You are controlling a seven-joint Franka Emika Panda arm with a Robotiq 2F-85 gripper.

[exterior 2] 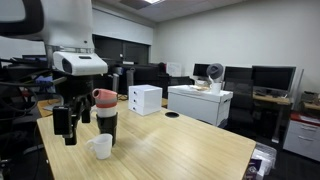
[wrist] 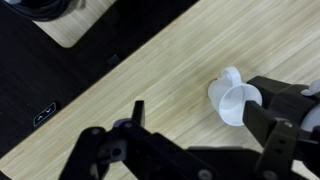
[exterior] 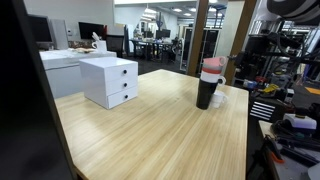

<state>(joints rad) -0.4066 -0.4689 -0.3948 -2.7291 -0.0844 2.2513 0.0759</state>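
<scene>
One cup sits on the table, right of centre in wrist view, beside the gripper. Jaws wide open, holding nothing. Tumbler stands just behind the cup.

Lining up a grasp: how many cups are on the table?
2: a small white cup beside the gripper, and a tall dark tumbler holding stacked cups next to it. No others stand directly on the table.

You've got a small white cup standing upright on the wooden table, just beside the black tumbler.
</scene>
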